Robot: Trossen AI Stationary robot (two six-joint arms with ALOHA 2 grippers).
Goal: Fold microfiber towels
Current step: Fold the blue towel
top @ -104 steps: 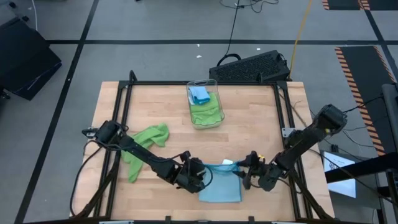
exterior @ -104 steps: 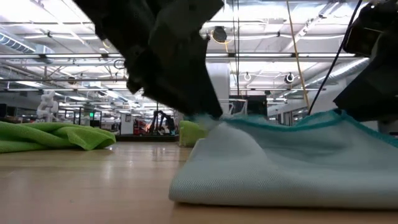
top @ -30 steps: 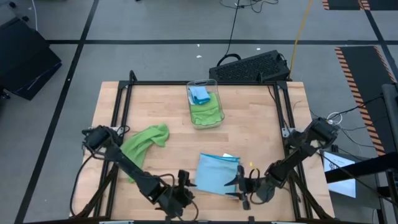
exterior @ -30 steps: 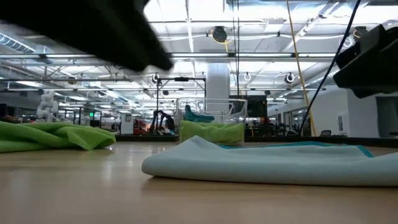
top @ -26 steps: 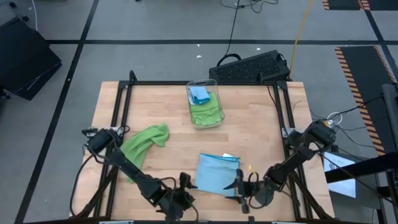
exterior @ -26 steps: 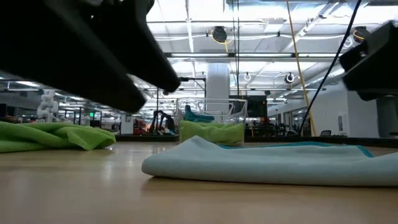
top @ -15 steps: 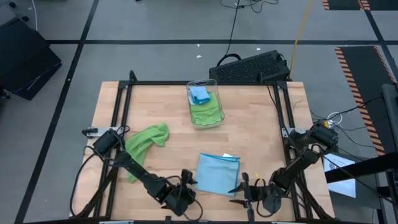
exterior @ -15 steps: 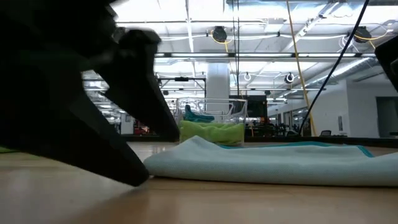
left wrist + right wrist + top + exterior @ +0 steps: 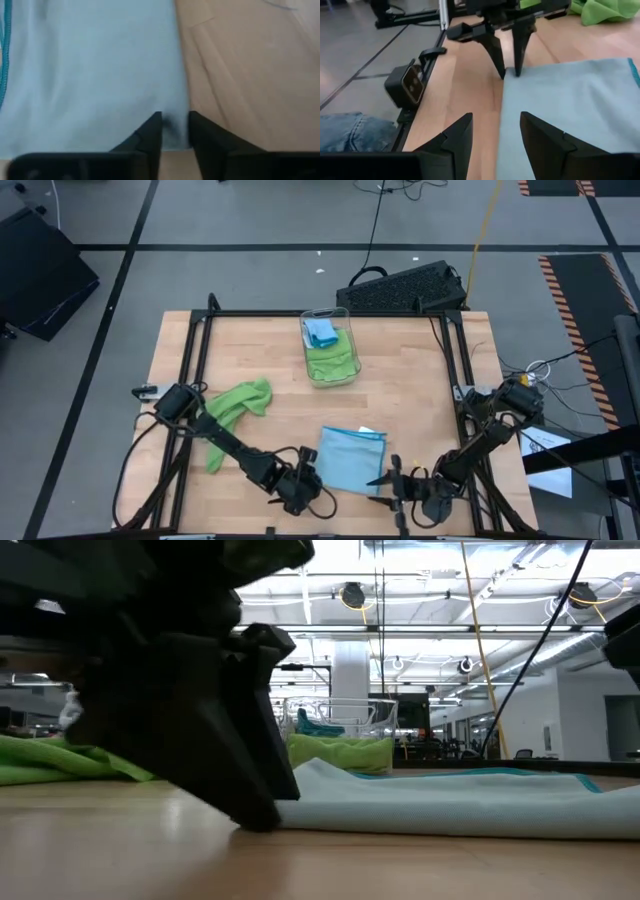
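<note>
A light blue microfiber towel (image 9: 352, 460) lies flat on the table near its front edge. My left gripper (image 9: 312, 480) is at the towel's near left corner and is closing on it. My right gripper (image 9: 386, 482) stands open at the near right corner, its fingers (image 9: 457, 136) on either side of the towel's near edge (image 9: 500, 125). A lime green towel (image 9: 232, 412) lies crumpled at the left. More green and blue towels sit in the clear bin (image 9: 330, 345) at the back. My left gripper has the blue towel's near left corner (image 9: 174, 126) between its two fingers (image 9: 501, 70). The fingers slant down from the table's left. The cloth puckers a little between them, and the rest of the towel (image 9: 450, 805) lies flat on the table.
A small black camera (image 9: 408, 84) is fixed at the table's near edge. A person's leg in jeans (image 9: 350, 132) shows beside the table. A black case (image 9: 405, 288) lies behind the far edge. Bare wood stretches between the blue towel and the bin.
My left gripper has gone down and a little toward the near edge, onto the blue towel's near left corner. My right gripper has drawn back a little toward the near edge and turned. The towel has stayed flat.
</note>
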